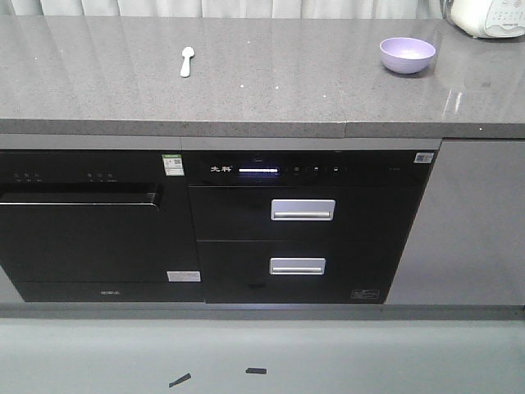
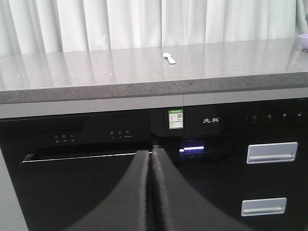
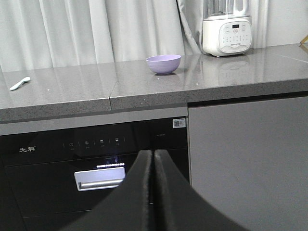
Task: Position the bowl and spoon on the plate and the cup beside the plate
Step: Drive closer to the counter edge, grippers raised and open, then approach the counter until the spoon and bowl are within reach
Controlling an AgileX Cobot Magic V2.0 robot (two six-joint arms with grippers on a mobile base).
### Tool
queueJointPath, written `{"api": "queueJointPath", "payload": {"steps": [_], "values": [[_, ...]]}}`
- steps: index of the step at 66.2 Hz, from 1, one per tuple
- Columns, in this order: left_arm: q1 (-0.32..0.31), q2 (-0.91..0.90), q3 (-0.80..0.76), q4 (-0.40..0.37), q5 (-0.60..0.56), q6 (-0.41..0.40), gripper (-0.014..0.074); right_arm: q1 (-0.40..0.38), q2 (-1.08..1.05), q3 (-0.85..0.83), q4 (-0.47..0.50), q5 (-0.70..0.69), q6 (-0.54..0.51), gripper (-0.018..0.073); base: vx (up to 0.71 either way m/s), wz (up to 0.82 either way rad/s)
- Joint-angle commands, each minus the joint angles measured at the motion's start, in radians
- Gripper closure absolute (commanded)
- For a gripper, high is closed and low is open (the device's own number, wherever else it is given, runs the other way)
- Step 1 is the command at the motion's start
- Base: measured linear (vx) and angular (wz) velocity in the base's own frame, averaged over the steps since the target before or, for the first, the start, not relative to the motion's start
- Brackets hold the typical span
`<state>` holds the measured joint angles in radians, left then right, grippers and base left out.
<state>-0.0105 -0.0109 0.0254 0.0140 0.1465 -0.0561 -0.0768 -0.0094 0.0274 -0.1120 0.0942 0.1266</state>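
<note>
The lavender bowl (image 1: 407,55) stands empty on the grey countertop (image 1: 271,82) at the right; it also shows in the right wrist view as the bowl (image 3: 163,63). The pale spoon (image 1: 186,61) lies on the counter to the left, head away from the front edge, and appears as the spoon (image 2: 169,57) and the spoon (image 3: 19,83). The plate and the cup are out of view. My left gripper (image 2: 151,153) is shut and empty, above counter height. My right gripper (image 3: 153,153) is likewise shut, above counter height. Neither arm shows in the front view.
A white blender (image 3: 226,29) stands at the counter's back right. White curtains (image 2: 144,24) hang behind. Below the counter are a black dishwasher (image 1: 90,222), a black drawer unit with silver handles (image 1: 303,210) and a grey cabinet panel (image 1: 467,222).
</note>
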Motion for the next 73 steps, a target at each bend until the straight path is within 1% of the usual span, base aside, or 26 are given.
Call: {"api": "queueJointPath", "payload": {"steps": [1,73], "values": [[0.0,-0.017,0.03,0.0,-0.078,-0.011,0.0602,-0.007,-0.011,0.016,-0.005,-0.078,-0.004,0.0564,0.05,0.0],[0.0,-0.017,0.03,0.0,-0.078,-0.011,0.0602,-0.007,-0.011,0.016,-0.005,-0.078,-0.004,0.0564,0.06,0.0]]}}
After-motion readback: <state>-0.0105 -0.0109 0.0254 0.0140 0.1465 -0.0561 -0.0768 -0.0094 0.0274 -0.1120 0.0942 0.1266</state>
